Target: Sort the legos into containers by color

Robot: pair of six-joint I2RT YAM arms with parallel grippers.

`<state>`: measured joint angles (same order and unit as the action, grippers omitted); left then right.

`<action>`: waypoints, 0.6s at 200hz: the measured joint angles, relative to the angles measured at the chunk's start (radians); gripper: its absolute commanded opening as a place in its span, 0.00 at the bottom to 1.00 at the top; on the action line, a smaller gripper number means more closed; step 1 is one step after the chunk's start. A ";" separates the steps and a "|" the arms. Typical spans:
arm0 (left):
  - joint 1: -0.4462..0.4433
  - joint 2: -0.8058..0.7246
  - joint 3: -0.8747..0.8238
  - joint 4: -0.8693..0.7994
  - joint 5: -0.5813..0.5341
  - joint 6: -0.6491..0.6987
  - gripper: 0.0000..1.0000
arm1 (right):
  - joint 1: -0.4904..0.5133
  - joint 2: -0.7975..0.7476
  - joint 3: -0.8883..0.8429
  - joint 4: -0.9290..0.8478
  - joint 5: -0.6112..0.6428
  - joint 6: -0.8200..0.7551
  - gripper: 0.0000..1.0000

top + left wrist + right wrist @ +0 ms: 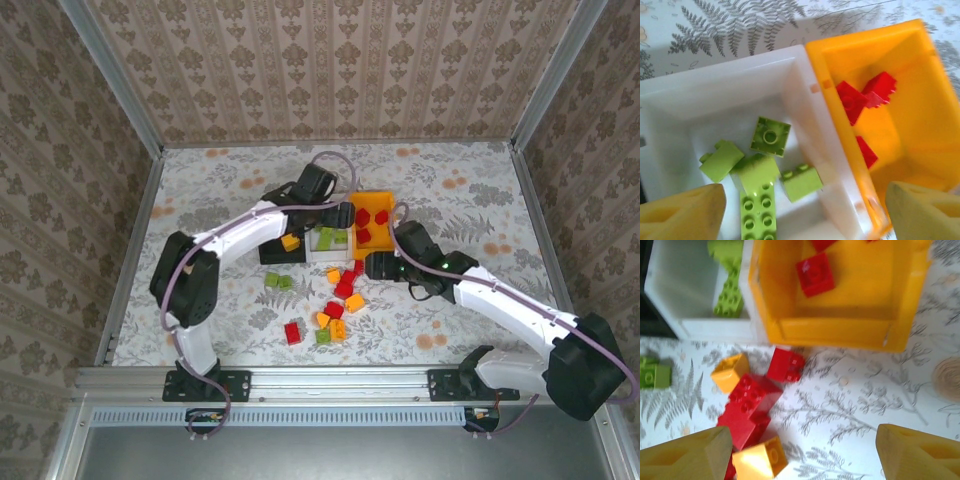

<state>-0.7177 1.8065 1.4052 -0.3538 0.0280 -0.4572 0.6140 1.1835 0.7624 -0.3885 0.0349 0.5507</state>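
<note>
Three bins stand in a row: black (pixel 272 254), white (pixel 322 256) and orange (pixel 375 199). The white bin (pixel 700 100) holds several light green legos (pixel 770 136). Red legos (pixel 860 97) lie in the orange bin (pixel 925 130). An orange-yellow lego (pixel 290 242) lies in the black bin. My left gripper (pixel 340 217) hangs open and empty over the wall between the white and orange bins (pixel 805 215). My right gripper (pixel 368 266) is open and empty above the table in front of the orange bin (pixel 802 455), beside loose red legos (pixel 752 395) and orange-yellow ones (pixel 759 457).
More loose legos lie on the floral tablecloth in front of the bins: a green pair (pixel 278 282), a red one (pixel 292 332), orange-yellow ones (pixel 354 302) and a green one (pixel 323 337). Patterned walls enclose the table. A metal rail (pixel 330 378) runs along the near edge.
</note>
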 measured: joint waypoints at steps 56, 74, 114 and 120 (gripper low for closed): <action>-0.103 -0.359 -0.240 0.056 -0.002 -0.040 1.00 | 0.223 0.093 -0.010 -0.010 -0.036 -0.073 0.79; -0.127 -0.440 -0.332 0.054 -0.016 -0.059 1.00 | 0.251 0.163 -0.009 -0.005 -0.017 -0.082 0.78; -0.130 -0.590 -0.511 0.028 -0.072 -0.112 1.00 | 0.253 0.288 0.024 0.000 0.049 -0.093 0.75; -0.130 -0.607 -0.523 0.021 -0.079 -0.118 1.00 | 0.253 0.297 0.029 0.002 0.055 -0.098 0.75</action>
<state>-0.8474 1.1992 0.8818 -0.3328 -0.0513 -0.5751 0.8669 1.4803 0.7914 -0.3866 0.0902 0.4530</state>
